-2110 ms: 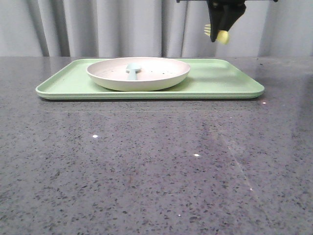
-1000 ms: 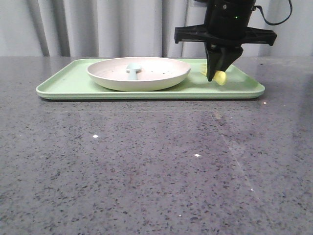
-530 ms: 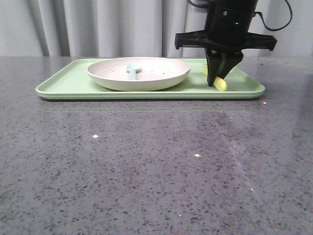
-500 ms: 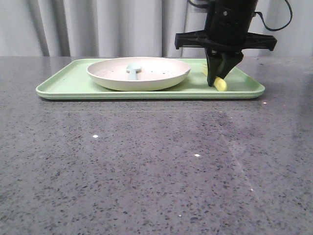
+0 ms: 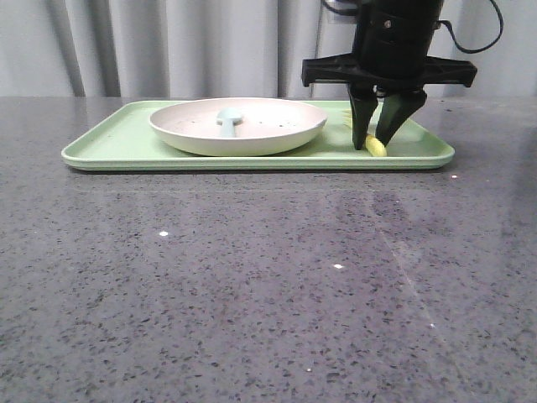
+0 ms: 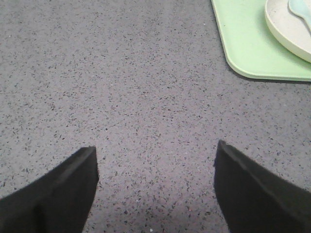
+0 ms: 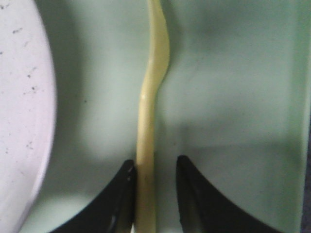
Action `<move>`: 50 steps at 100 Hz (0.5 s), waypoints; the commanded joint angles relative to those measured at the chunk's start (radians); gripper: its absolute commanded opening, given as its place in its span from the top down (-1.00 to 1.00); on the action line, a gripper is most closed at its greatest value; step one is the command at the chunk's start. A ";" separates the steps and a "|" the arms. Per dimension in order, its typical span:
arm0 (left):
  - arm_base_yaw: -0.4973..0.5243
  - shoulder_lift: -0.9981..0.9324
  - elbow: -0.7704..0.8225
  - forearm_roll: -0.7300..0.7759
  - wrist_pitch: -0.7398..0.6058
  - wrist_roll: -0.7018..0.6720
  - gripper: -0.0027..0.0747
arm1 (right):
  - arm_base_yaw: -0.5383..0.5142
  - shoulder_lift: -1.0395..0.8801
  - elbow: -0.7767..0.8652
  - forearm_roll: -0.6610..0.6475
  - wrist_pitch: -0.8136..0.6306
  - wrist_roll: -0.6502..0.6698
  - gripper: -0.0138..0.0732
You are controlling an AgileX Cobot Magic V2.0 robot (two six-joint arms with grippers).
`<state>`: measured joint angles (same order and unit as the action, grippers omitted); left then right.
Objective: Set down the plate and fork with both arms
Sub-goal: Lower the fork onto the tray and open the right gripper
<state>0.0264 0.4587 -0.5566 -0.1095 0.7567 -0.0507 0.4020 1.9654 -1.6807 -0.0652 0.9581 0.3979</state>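
With the plate (image 5: 237, 124) already on the tray (image 5: 117, 144), the right gripper (image 5: 376, 144) fingers stand parted around the fork (image 7: 147, 121), seemingly released there, and the left gripper (image 6: 154, 187) is open, empty.

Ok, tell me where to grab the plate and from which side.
Grip the plate at its raised left rim, coming from above on the left with the open left claw. That rim stands proud of the tray, while the fork and right claw crowd the right side.
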 commanded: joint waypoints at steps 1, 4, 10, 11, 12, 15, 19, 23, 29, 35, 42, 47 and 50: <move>0.004 0.005 -0.027 -0.006 -0.064 -0.007 -0.34 | -0.005 -0.063 -0.021 -0.030 -0.019 -0.009 -0.03; 0.004 0.005 -0.027 -0.006 -0.064 -0.007 -0.34 | -0.005 -0.064 -0.021 -0.032 -0.019 -0.009 -0.07; 0.004 0.005 -0.027 -0.006 -0.064 -0.007 -0.34 | -0.005 -0.064 -0.021 -0.035 -0.019 -0.009 -0.16; 0.004 0.005 -0.027 -0.006 -0.064 -0.007 -0.34 | -0.005 -0.064 -0.021 -0.035 -0.019 -0.009 -0.17; 0.004 0.005 -0.027 -0.006 -0.064 -0.007 -0.34 | -0.005 -0.064 -0.021 -0.036 -0.019 -0.009 -0.18; 0.004 0.005 -0.027 -0.006 -0.064 -0.007 -0.34 | -0.005 -0.066 -0.021 -0.038 -0.019 -0.010 -0.19; 0.004 0.005 -0.027 -0.006 -0.064 -0.007 -0.34 | -0.005 -0.066 -0.021 -0.041 -0.019 -0.010 -0.20; 0.004 0.005 -0.027 -0.006 -0.064 -0.007 -0.34 | -0.005 -0.069 -0.021 -0.043 -0.020 -0.010 -0.20; 0.004 0.005 -0.027 -0.006 -0.064 -0.007 -0.34 | -0.005 -0.076 -0.021 -0.046 -0.023 -0.012 -0.20; 0.004 0.005 -0.027 -0.006 -0.064 -0.007 -0.34 | -0.005 -0.088 -0.021 -0.049 -0.025 -0.014 -0.20; 0.004 0.005 -0.027 -0.006 -0.064 -0.007 -0.34 | -0.005 -0.108 -0.022 -0.055 -0.026 -0.017 -0.20; 0.004 0.005 -0.027 -0.006 -0.064 -0.007 -0.34 | -0.005 -0.125 -0.022 -0.060 -0.028 -0.022 -0.20; 0.004 0.005 -0.027 -0.006 -0.064 -0.007 -0.34 | -0.005 -0.137 -0.022 -0.067 -0.028 -0.022 -0.20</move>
<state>0.0264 0.4587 -0.5566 -0.1095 0.7567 -0.0507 0.4020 1.9238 -1.6802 -0.0980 0.9581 0.3940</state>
